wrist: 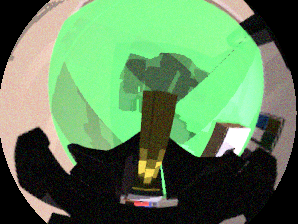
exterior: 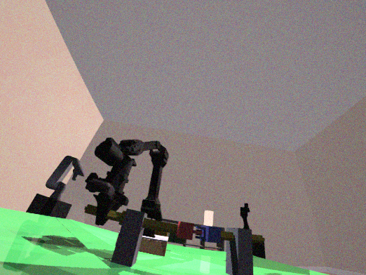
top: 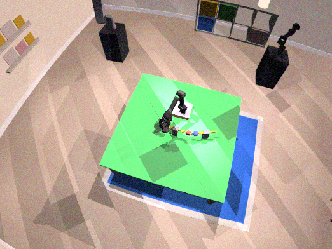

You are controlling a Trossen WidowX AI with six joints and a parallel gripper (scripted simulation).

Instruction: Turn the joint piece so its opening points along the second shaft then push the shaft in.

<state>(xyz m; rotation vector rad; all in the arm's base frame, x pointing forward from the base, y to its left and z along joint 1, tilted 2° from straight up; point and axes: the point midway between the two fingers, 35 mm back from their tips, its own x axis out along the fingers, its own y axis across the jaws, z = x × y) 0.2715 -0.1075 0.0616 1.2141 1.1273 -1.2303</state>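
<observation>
A gallery or showroom-like hall, seen from above: a curved, pale wall (top: 48, 19) sweeps round a floor of wide wooden planks (top: 57, 133) laid in angled bands. Two dark plinths stand near the wall, one (top: 113, 41) bearing a grey sculpture-like piece, the other (top: 271, 66) a black, arm-shaped figure. Slim wall shelves (top: 20, 47) display coloured square panels, and a cube shelving unit (top: 235, 20) at the back holds yellow, green and blue boxes. At the centre, a green square surface (top: 152, 165) stands on a blue rug (top: 245, 159) with a pale border, carrying a small dark robot arm (top: 173, 108).
</observation>
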